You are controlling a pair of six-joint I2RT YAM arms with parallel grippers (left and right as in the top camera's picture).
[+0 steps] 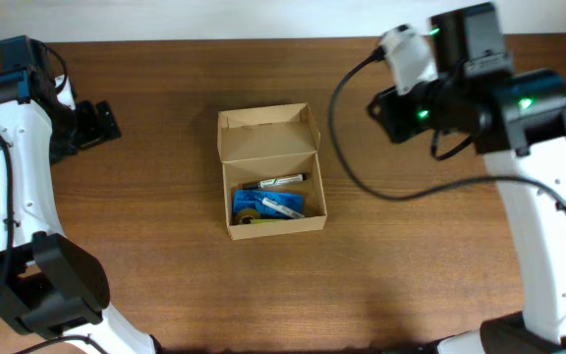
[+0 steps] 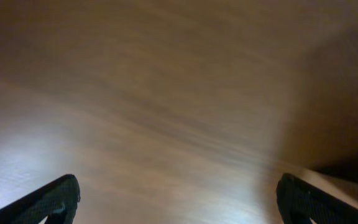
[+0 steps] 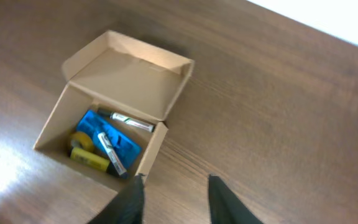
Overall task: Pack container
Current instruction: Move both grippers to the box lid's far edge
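Tan rectangular cardboard box [image 1: 268,145]: centre of brown wooden table [image 1: 165,256], hinged flap lid open, well apart from both grippers.
Contents: blue flat case [image 3: 92,127], pens [image 3: 129,120], yellow item [image 3: 89,158].
Left gripper [image 2: 179,202]: fingers wide apart, empty.
Right gripper [image 3: 176,202]: fingers apart, empty, near box.

We can read no text, number or brand anywhere. In the box [image 1: 268,138], to the left of the right gripper [image 3: 174,180], one pen [image 1: 281,182] carries a white label with dark print, too small to make out from overhead and too blurred from the right wrist. A second pen [image 1: 281,208], lying on the blue case [image 1: 249,204], shows dark marks on its white barrel, equally illegible.
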